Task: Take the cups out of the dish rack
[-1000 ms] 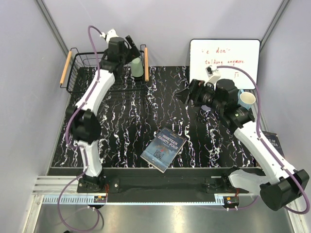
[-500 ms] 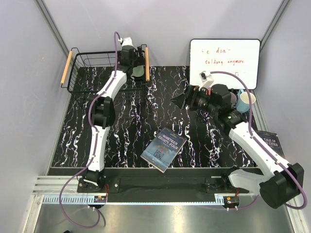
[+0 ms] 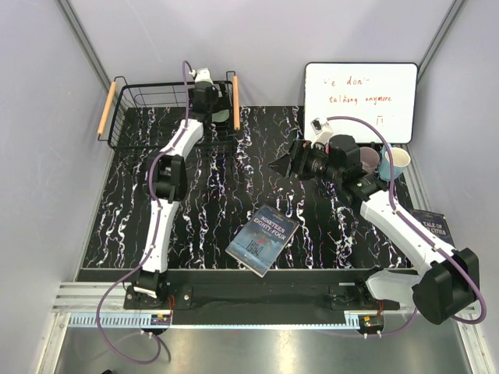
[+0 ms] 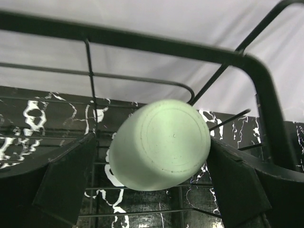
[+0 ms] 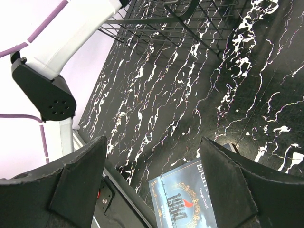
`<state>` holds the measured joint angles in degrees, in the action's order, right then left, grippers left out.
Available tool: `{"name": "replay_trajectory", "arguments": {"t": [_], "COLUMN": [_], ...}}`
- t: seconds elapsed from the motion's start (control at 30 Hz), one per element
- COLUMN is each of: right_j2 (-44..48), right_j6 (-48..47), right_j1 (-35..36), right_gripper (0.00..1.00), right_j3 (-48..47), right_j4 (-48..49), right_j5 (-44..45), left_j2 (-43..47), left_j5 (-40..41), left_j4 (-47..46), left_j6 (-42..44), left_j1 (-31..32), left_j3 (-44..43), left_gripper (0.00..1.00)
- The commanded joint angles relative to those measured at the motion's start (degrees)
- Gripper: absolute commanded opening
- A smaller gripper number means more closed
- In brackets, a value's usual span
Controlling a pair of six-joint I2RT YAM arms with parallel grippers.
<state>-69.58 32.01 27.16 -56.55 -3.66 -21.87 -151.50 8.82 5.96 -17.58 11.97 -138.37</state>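
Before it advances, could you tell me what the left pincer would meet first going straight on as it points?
Most likely the pale green cup, base toward the left pincer, in the dish rack; depth is unclear.

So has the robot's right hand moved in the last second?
Yes. The right hand has slid left across the table, further from the whiteboard and towards the dish rack.

left arm (image 3: 176, 146) stretched far, left tool (image 4: 152, 142) spread wide, right tool (image 5: 153, 142) likewise
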Motion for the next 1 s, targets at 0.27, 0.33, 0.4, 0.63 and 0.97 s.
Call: {"name": "replay_trajectory", "arguments": {"t": [0.27, 0.33, 0.4, 0.63, 0.97], "right_j2": [-0.2, 0.1, 0.2, 2.2, 5.9], "right_j6": [0.7, 0.6, 0.7, 1.7, 2.5], "right_j1": [0.7, 0.7, 0.8, 1.2, 2.5], "right_gripper": [0.86, 0.85, 0.85, 0.84, 0.84], "right_j3": [-0.9, -0.7, -0.3, 0.3, 0.9], "right_j4": [2.0, 2.0, 2.1, 2.4, 3.1], "right_j5": [0.2, 0.5, 0.9, 1.1, 3.8], "left_j2": [0.3, 1.7, 4.1, 16.9, 46.7], "left_j5": [-0.9, -0.8, 0.6, 0.4, -1.8], "left_j4": [-4.0, -5.6, -5.7, -13.4, -13.3], "left_j6": [-1.3, -1.5, -2.1, -4.3, -8.6], "left_j1": [-0.1, 0.0, 0.0, 0.2, 0.3], "left_j3": [-2.1, -0.3, 3.5, 19.0, 42.9], "left_gripper": [0.36, 0.09, 0.0, 0.0, 0.0]}}
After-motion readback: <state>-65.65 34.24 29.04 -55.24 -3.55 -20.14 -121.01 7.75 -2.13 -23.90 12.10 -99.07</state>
